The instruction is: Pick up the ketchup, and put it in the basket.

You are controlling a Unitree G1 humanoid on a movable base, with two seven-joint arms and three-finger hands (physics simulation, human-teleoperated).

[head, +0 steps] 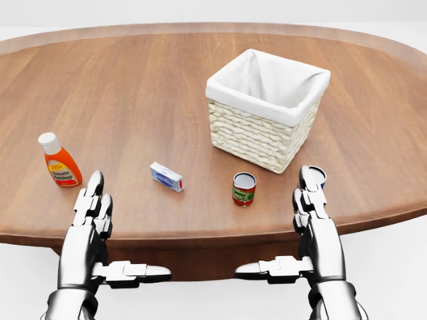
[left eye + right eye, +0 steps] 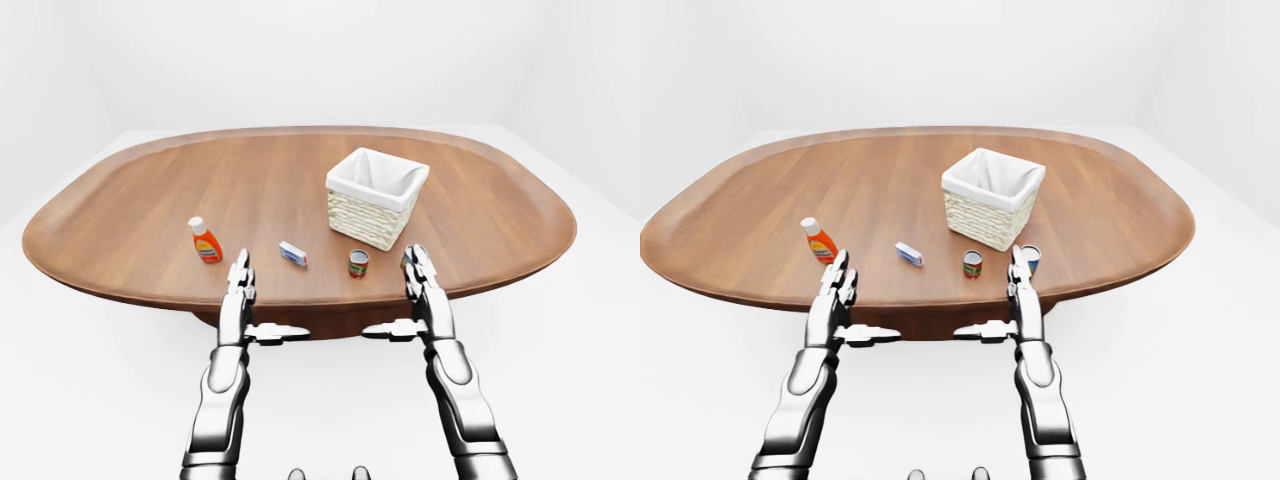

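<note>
Ketchup (image 1: 59, 165) stands untouched near the table's (image 1: 167, 93) front edge, so we hover both hands' fingers (image 1: 93, 200) released, ungrasping.

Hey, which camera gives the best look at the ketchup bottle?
The head view: the ketchup bottle appears largest there, unblocked, label and white cap visible. Both eye views show it whole but smaller; in the right-eye view the left robot hand sits close below it.
</note>
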